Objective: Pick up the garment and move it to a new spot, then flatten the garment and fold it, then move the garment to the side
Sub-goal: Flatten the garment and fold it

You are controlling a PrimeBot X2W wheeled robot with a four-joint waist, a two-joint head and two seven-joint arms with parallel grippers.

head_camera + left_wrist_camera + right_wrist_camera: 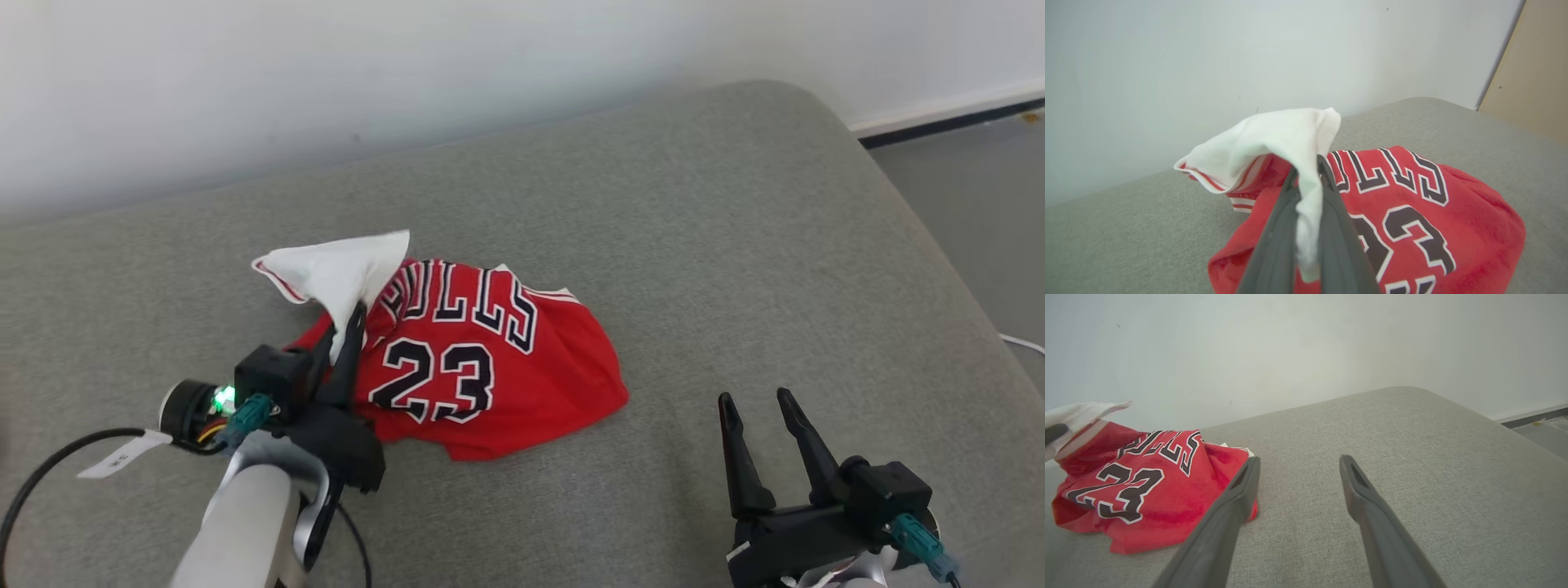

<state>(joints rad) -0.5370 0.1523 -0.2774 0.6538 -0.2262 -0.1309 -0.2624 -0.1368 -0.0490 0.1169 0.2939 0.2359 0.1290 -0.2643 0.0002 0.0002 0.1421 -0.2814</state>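
Observation:
The garment (473,359) is a crumpled red jersey with black "23" lettering and a white inner side, lying on the grey cushion. My left gripper (347,322) is shut on a white fold at the jersey's left edge; in the left wrist view that white cloth (1306,212) is pinched between the two fingers and rises above the red part (1433,220). My right gripper (759,404) stands open over bare cushion to the right of the jersey, nothing between its fingers (1241,486). The jersey (1147,490) lies left of them in the right wrist view.
The grey cushion (735,245) spreads wide to the back and right, with a rounded far-right corner. A white wall rises behind it. Grey floor (980,188) with a dark skirting strip lies beyond the right edge. A black cable trails from my left wrist.

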